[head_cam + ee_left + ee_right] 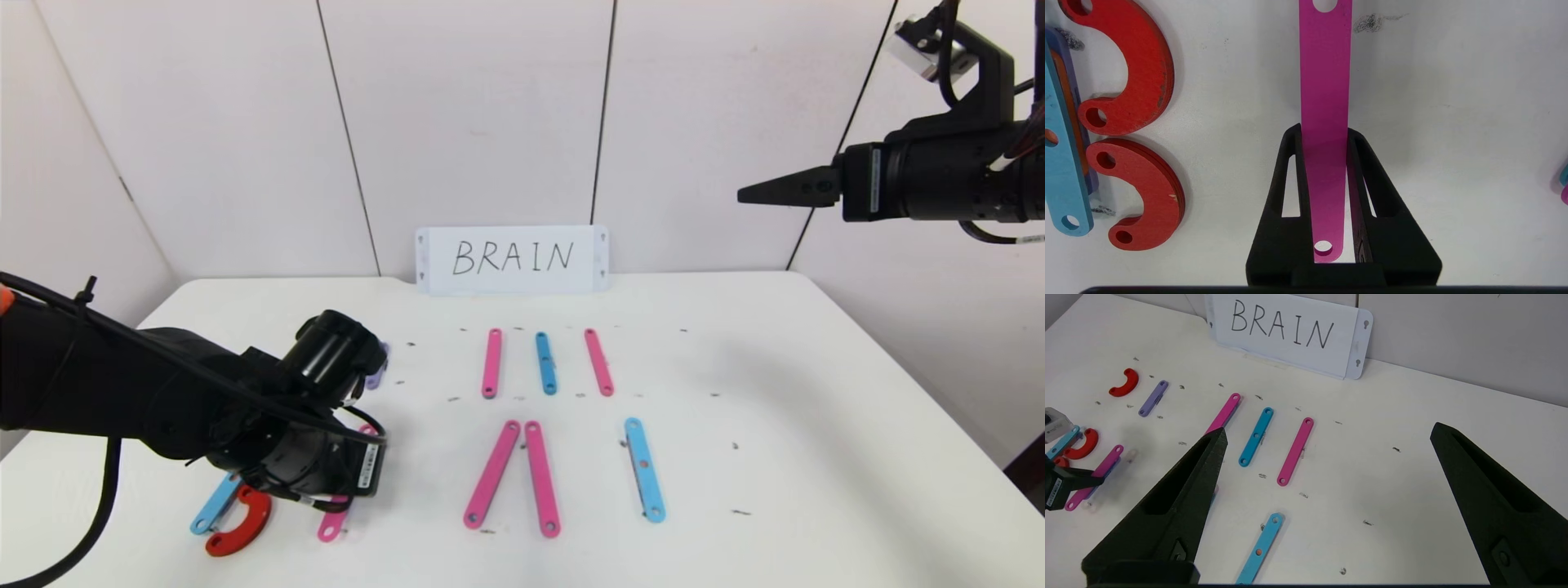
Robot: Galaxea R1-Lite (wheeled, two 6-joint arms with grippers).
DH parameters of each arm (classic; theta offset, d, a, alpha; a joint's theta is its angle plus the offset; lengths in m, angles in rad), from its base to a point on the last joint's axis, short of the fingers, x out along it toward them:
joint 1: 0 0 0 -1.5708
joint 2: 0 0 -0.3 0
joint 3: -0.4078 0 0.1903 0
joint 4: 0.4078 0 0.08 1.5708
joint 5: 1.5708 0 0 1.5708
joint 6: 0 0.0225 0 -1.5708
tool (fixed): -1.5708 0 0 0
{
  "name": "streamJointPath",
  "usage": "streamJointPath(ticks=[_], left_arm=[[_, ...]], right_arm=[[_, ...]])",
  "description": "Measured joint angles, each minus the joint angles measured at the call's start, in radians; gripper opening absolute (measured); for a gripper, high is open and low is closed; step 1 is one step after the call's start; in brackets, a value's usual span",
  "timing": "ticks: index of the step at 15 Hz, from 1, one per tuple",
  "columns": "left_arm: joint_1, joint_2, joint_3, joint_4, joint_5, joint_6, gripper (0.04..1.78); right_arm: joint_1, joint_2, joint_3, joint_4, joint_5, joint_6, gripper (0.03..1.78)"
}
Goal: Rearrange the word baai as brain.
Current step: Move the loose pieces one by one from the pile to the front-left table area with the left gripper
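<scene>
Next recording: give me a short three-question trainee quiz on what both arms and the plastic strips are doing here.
1. True or false: the left pincer is shut on a pink strip.
2. Multiple choice: the right pincer is A) gripping a blue strip, B) open, raised above the table, C) resting on the card.
3. Fill in: the white card at the back of the table reads ____.

Key: 1 true. 2 B. 3 BRAIN.
</scene>
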Motion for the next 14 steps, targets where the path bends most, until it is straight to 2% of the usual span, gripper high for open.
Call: streamJointPath(ticks=[14], left_arm=[[0.002,0.02,0.021,0.0,0.006,0.0,0.29]], right_arm=[[0.003,0.0,0.001,0.0,0.0,-0.001,1.74]])
